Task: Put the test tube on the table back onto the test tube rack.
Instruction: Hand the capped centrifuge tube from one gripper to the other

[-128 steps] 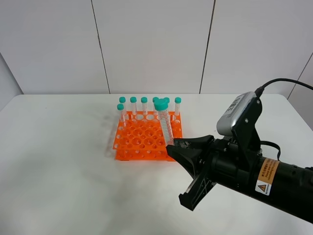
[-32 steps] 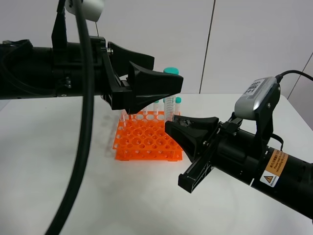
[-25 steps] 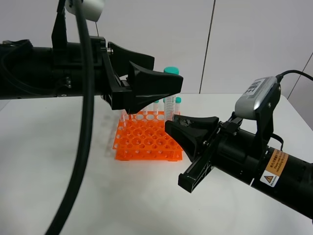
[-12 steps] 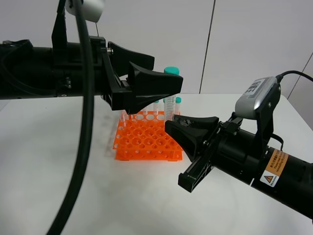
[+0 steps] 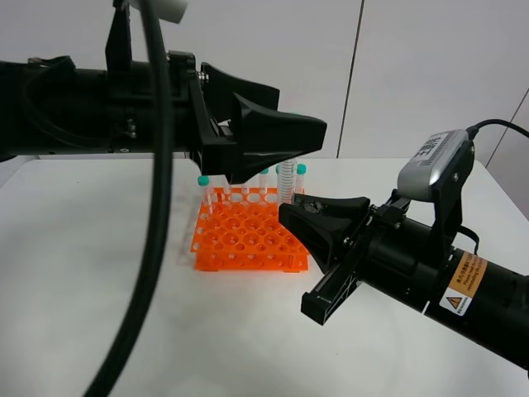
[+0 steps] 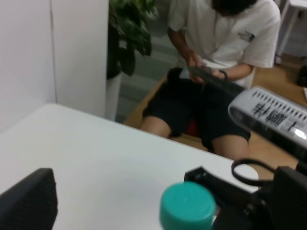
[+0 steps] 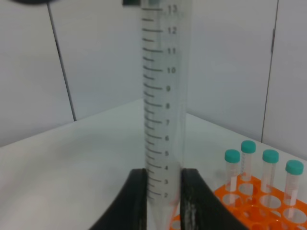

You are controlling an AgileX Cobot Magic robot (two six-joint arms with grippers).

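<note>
The test tube (image 5: 287,178) stands upright in the air above the right edge of the orange test tube rack (image 5: 245,237), with my right gripper (image 5: 297,208) shut on its lower end. In the right wrist view the clear graduated tube (image 7: 163,96) rises from between the two dark fingers (image 7: 138,199). My left gripper (image 5: 285,139) is open and level with the tube's top, hiding the cap from the high camera. The left wrist view shows the teal cap (image 6: 187,207) close in front and one finger pad (image 6: 29,201) off to its side, apart from it.
Several capped tubes (image 7: 259,165) stand in the rack's back rows (image 5: 203,184). The rack sits on the white table (image 5: 99,273). The black right arm (image 5: 430,265) lies across the table's right side. Beyond the table a seated person (image 6: 216,72) is visible.
My left gripper has shifted right and slightly up, and it now covers the tube's teal cap in the high view. The right gripper and the tube have moved up a little.
</note>
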